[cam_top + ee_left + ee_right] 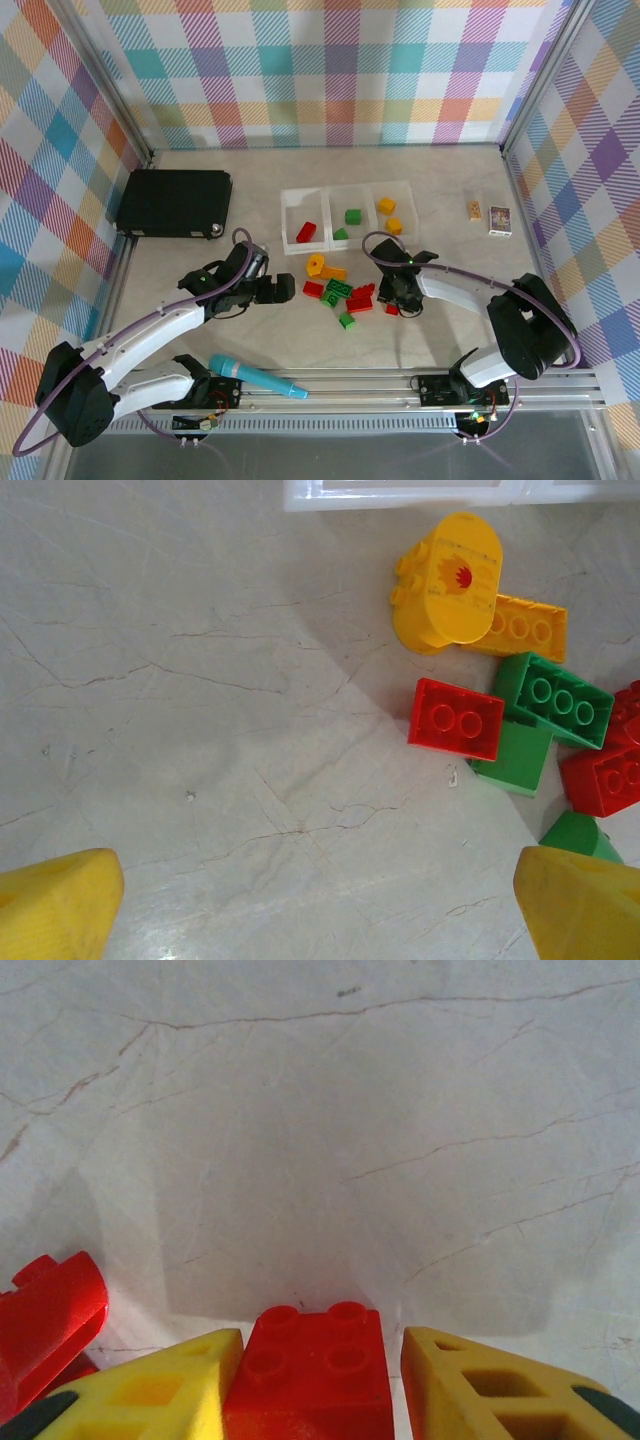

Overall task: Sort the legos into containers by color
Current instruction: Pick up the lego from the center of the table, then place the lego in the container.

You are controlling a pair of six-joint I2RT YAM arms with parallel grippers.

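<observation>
Three joined white containers (pixel 345 190) stand at mid-table. The left one holds a red lego (pixel 306 232), the middle one green legos (pixel 352 216), the right one yellow legos (pixel 386 205). A loose pile of legos (pixel 338 290) lies in front of them. My left gripper (pixel 285 290) (pixel 320 920) is open just left of the pile, over bare table, near a red two-stud brick (pixel 456 718) and a rounded yellow piece (pixel 450 580). My right gripper (pixel 398 303) (pixel 322 1335) is open and straddles a small red brick (pixel 312 1370). Its left finger touches the brick; a thin gap shows at the right finger.
A flat black case (pixel 175 203) lies at the back left. Two small printed cards (pixel 475 210) (pixel 500 220) sit at the back right. A teal pen-like object (pixel 258 378) lies near the arm bases. Checked walls enclose the table.
</observation>
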